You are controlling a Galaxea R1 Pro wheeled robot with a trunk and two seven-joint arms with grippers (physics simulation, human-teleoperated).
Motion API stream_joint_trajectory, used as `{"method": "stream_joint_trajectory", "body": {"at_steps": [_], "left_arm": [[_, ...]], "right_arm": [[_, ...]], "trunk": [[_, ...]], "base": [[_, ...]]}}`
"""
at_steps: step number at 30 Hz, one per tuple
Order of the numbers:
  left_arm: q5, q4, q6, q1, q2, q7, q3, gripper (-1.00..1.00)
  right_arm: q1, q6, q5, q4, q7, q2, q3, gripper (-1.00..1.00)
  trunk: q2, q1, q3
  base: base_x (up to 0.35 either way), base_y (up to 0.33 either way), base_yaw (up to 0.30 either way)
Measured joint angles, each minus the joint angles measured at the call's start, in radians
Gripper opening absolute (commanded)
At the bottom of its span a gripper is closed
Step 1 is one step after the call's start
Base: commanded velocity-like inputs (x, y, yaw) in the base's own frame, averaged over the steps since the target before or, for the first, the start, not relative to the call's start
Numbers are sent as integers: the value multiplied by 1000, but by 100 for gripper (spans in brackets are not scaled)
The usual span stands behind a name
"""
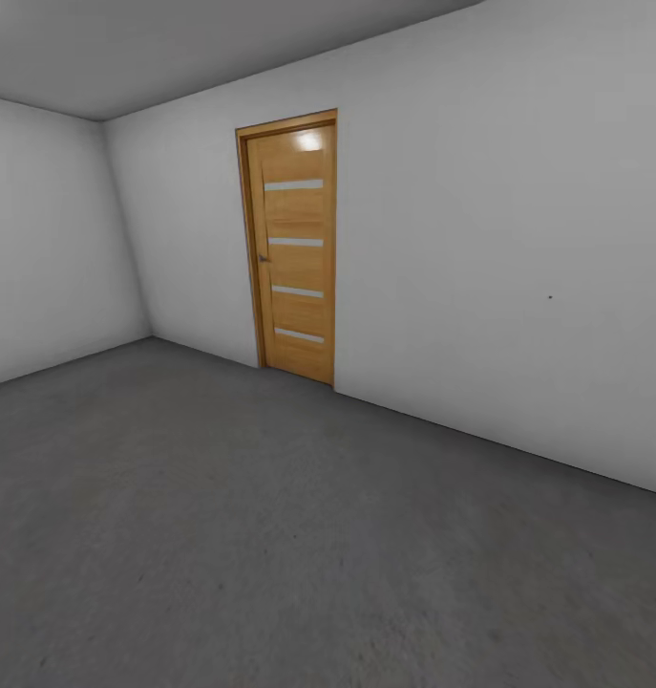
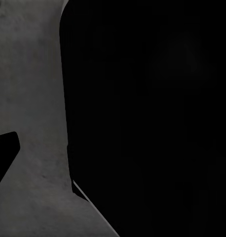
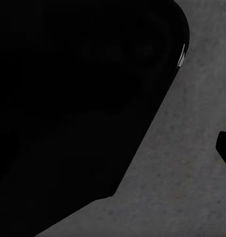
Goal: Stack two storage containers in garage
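We're in the garage (image 1: 518, 210) here, and it's a bare scene: plain white walls meeting in a corner at the far left, grey ceiling above, and the rough dark grey concrete floor (image 1: 270, 535) spreading across the whole lower half of the head view. Set into the long wall is the orange-wood door (image 1: 294, 250), closed, with four pale horizontal slits stacked down its panel and a small handle on its left edge. A bright highlight sits near the top of the door. A tiny dark speck marks the wall well to the right of it.

Over to the left wrist view: a big black shape (image 2: 152, 118) blocks most of the frame, with a strip of the grey concrete (image 2: 29, 98) beside it and a small dark wedge poking in at the edge. Whether that pincer is apart or together, I cannot tell. Same story on the right wrist view: a large black mass (image 3: 73, 98), concrete (image 3: 187, 187) showing past it, a dark sliver at the border. That pincer's state cannot be told either.

As for the two storage containers, no orange-red bin sits on the stretch of floor in front of us.
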Motion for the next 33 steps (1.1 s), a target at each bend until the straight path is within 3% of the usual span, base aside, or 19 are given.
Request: {"method": "stream_joint_trajectory", "body": {"at_steps": [33], "left_arm": [[0, 0, 0, 0, 0, 0, 0, 100]], "right_arm": [[0, 0, 0, 0, 0, 0, 0, 100]], "trunk": [[0, 0, 0]], "base": [[0, 0, 0]]}}
